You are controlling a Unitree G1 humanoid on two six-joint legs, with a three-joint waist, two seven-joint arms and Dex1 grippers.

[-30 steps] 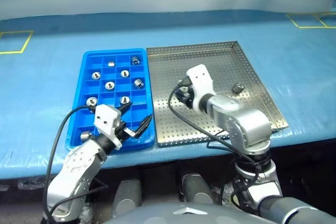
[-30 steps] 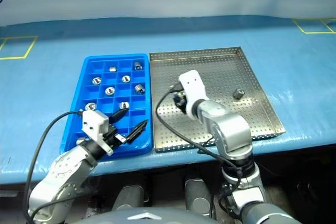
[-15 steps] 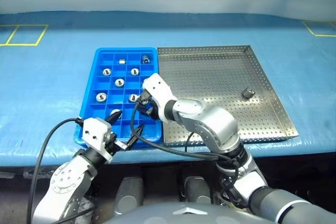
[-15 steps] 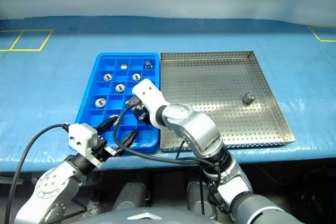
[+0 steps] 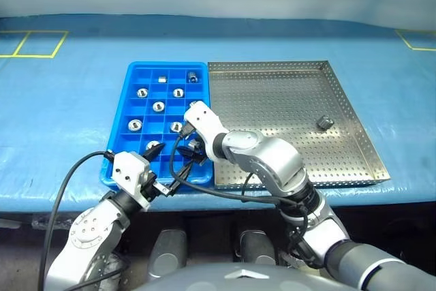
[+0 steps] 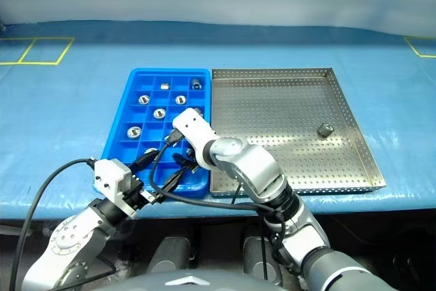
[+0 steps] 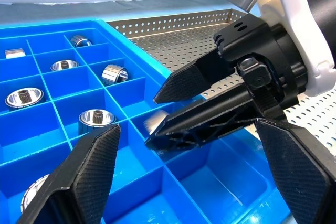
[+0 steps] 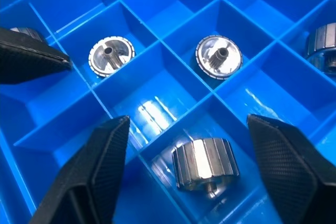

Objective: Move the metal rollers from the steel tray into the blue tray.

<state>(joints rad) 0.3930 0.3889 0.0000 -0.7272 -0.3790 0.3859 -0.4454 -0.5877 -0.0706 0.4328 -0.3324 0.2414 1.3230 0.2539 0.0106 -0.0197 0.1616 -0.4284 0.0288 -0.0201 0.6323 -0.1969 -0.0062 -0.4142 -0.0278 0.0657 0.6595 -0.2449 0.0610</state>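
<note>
The job looks nearly done: most metal rollers sit singly in compartments of the blue tray, and one roller remains on the steel tray. The right gripper hangs wide-fingered over a roller lying in a near compartment; the left gripper is wide and empty. No writing is readable.
</note>
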